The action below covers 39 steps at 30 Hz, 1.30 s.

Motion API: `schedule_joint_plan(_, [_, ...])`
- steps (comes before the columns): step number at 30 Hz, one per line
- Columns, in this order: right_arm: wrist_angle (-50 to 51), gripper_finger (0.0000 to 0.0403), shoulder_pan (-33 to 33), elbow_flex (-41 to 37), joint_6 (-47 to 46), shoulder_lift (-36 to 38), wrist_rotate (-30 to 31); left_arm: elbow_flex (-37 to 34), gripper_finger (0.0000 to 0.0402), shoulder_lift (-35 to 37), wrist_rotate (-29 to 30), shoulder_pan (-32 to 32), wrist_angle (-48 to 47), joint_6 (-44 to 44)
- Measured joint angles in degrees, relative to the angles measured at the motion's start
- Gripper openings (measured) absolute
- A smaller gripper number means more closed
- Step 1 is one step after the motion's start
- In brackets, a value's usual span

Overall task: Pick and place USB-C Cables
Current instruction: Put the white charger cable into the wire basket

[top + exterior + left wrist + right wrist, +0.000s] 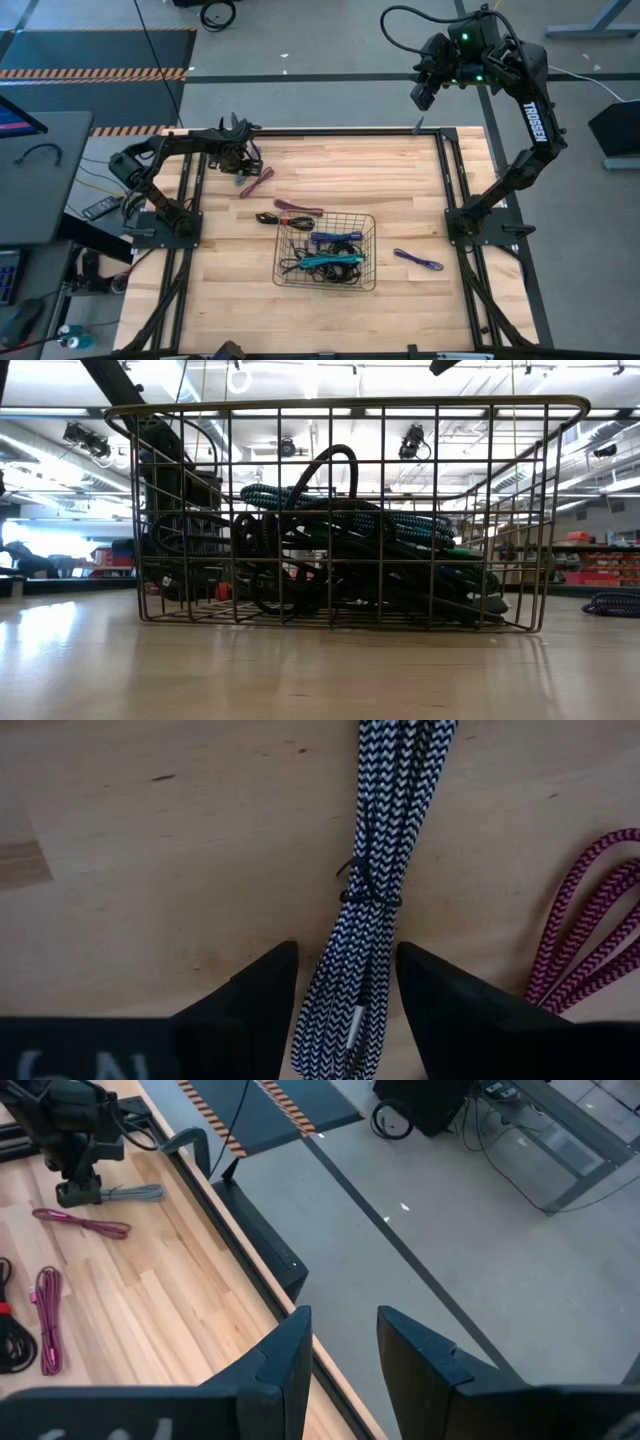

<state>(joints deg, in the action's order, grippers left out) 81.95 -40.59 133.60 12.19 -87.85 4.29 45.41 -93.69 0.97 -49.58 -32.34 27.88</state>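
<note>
basket point(368, 222): several cables in | desk point(420, 190): roughly five left | left tool point(345, 995): released, straddling grey cable point(375, 890) | right tool point(343, 1342): parted, empty

A: Left gripper point(345, 1010)?
B: Low at the light wooden table's point(330, 310) far left, dark fingers parted.
A: Right gripper point(345, 1355)?
B: Raised beyond the table's far right corner, fingers apart.

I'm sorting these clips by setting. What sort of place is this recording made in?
Most likely a robotics lab or workshop in an industrial hall. Two arms are mounted on a wooden table; the floor around it is bare concrete with hazard-striped mats; the low view shows storage shelves beyond the wire basket.
</note>
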Motion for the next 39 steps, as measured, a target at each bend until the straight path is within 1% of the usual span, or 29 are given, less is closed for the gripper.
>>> schedule_joint_plan(2, [0.0,0.0122,0.1,0.0,0.0,0.0,0.0,0.0,0.0161,0.0,0.0,0.0,0.0,0.0])
schedule_joint_plan(4, [0.0,0.0122,0.1,0.0,0.0,0.0,0.0,-0.1,0.013,0.0,0.2,0.0,-0.1,0.0])
schedule_joint_plan(8, [0.0,0.0122,0.1,0.0,0.0,0.0,0.0,0.0,0.0033,-0.1,-0.3,0.0,0.4,-1.1])
schedule_joint_plan(9, [0.0,0.0122,0.1,0.0,0.0,0.1,0.0,0.1,0.0023,-0.1,-0.8,0.0,0.7,-1.5])
schedule_joint_plan(12, [0.0,0.0122,0.1,0.0,0.0,0.2,0.0,1.8,0.0021,-0.3,-1.4,0.1,-0.5,-3.6])
schedule_joint_plan(15, [0.0,0.0122,0.1,0.0,0.0,0.2,0.0,5.9,0.002,0.0,-1.7,0.1,-3.6,-5.7])
schedule_joint_plan(17, [0.0,0.0121,0.1,0.0,0.0,0.2,0.1,10.4,0.0018,0.9,-1.1,0.1,-3.7,-6.5])
schedule_joint_plan(20, [0.0,0.012,0.1,0.0,0.3,0.2,0.2,17.4,0.0016,2.0,-0.1,-0.1,-7.3,-8.1])
schedule_joint_plan(27, [0.0,0.012,0.1,0.0,1.5,0.2,0.2,40.6,0.0015,2.6,0.7,1.1,-16.7,-13.9])
schedule_joint_plan(29, [0.0,0.012,0.1,0.0,1.5,0.2,0.2,47.2,0.0015,2.6,0.8,2.4,-18.0,-15.3])
schedule_joint_plan(33, [0.0,0.012,0.1,0.0,1.8,0.2,0.2,59.4,0.0015,2.6,0.8,5.9,-23.6,-18.0])
schedule_joint_plan(36, [0.0,0.012,0.1,0.0,1.9,0.2,0.2,66.8,0.0015,2.6,0.8,9.2,-28.8,-18.6])
schedule_joint_plan(39, [0.0,0.012,0.1,0.0,1.9,0.2,0.2,72.4,0.0015,2.7,0.9,13.3,-32.4,-19.3])
